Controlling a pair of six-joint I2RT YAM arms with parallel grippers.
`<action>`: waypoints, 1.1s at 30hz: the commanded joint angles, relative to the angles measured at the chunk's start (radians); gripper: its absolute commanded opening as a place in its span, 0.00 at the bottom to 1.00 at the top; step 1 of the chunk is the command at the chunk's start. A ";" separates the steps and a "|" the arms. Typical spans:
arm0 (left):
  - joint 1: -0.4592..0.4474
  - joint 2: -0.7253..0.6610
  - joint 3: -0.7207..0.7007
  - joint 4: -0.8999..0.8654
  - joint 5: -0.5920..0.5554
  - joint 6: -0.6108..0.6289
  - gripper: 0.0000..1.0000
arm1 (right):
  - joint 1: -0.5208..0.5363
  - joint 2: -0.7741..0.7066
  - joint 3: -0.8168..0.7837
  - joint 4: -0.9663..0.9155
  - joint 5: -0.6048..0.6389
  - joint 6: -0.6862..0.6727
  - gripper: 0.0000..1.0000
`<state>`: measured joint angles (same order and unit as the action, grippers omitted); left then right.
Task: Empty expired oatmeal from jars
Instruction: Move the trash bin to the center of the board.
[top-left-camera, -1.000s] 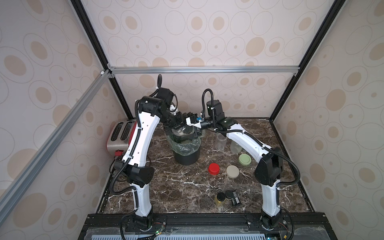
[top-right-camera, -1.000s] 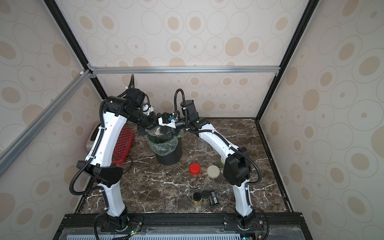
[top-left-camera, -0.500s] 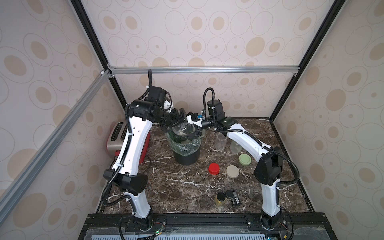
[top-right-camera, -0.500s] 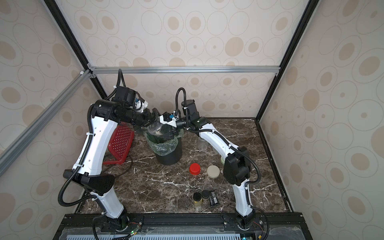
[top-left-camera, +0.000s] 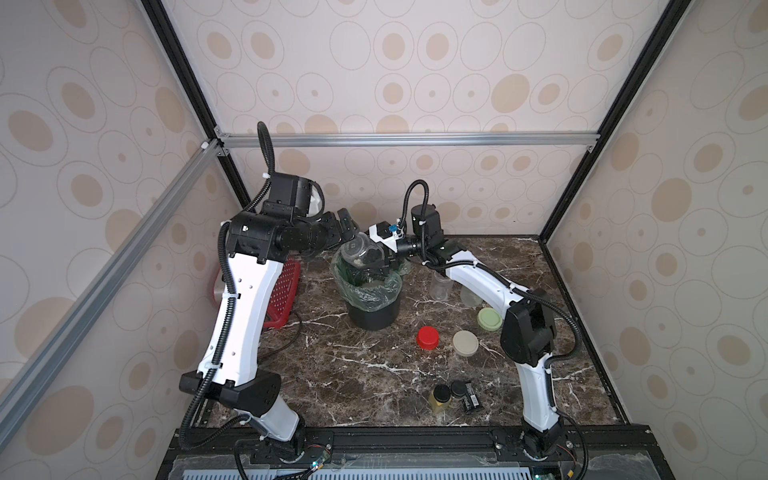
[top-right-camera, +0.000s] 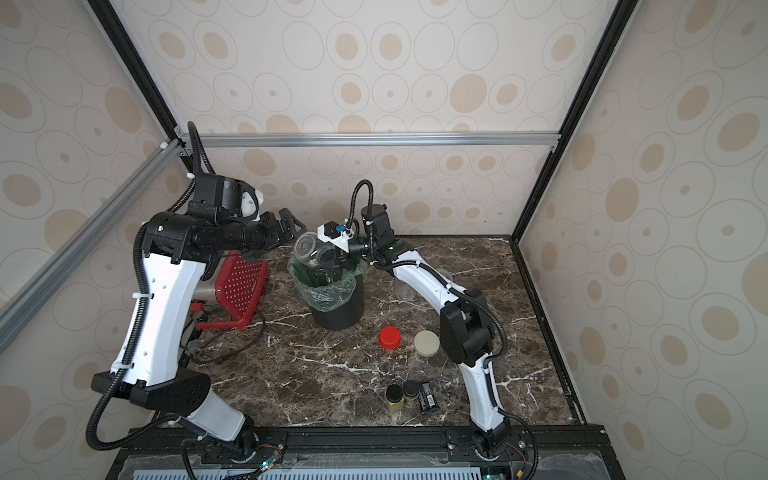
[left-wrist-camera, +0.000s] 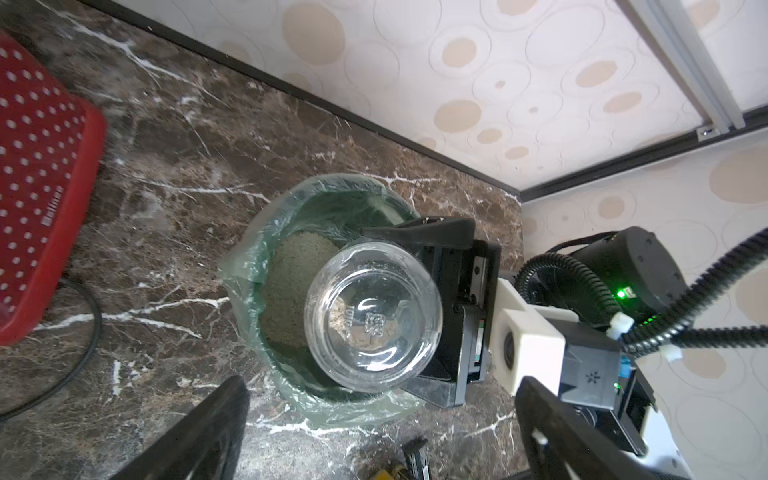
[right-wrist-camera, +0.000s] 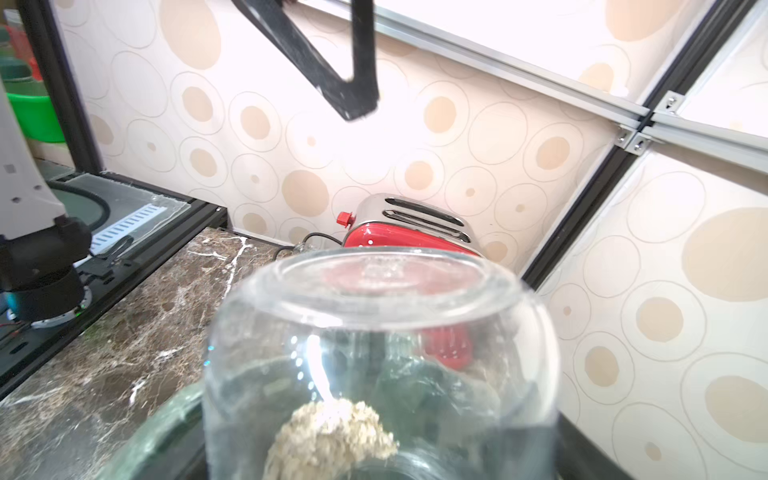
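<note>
Counter (top-left-camera: 353, 374): bin (top-left-camera: 374, 316), green-lined, at back-centre, oatmeal heap (left-wrist-camera: 295, 282) inside. Right hand (left-wrist-camera: 415, 309) clamps jar (left-wrist-camera: 372, 316) mouth-down over bin. Left hand (top-left-camera: 347, 222) spread wide, holds nothing, just beside jar base. 2 other jars (top-left-camera: 439, 286) stand lidless by right arm (look empty). 3 lids (top-left-camera: 428, 337), red, beige, green, lie on counter. Small clump (right-wrist-camera: 330, 432) sits inside held jar. Judgement: last jar nearly emptied; clump left to shake out.

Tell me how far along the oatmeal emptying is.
Done: the red lid, beige lid and green lid are off; two jars stand aside looking empty; oatmeal lies in the bin. In hand: the right gripper holds the third jar inverted over the bin, a clump inside. The left gripper is open. Left: that clump.
</note>
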<state>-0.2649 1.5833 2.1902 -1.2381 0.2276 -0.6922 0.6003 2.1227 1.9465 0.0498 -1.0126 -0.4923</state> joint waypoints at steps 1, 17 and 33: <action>0.008 -0.052 -0.065 0.088 -0.077 0.003 0.99 | -0.002 -0.004 0.005 0.152 0.011 0.073 0.25; 0.007 -0.258 -0.422 0.329 -0.086 0.062 0.99 | 0.000 0.051 0.009 0.434 0.146 0.342 0.25; 0.008 -0.321 -0.472 0.325 -0.140 0.082 0.99 | 0.019 -0.100 -0.183 0.606 0.298 0.538 0.24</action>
<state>-0.2642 1.2854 1.7241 -0.9276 0.1146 -0.6304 0.6041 2.1311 1.7760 0.5140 -0.7452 0.0017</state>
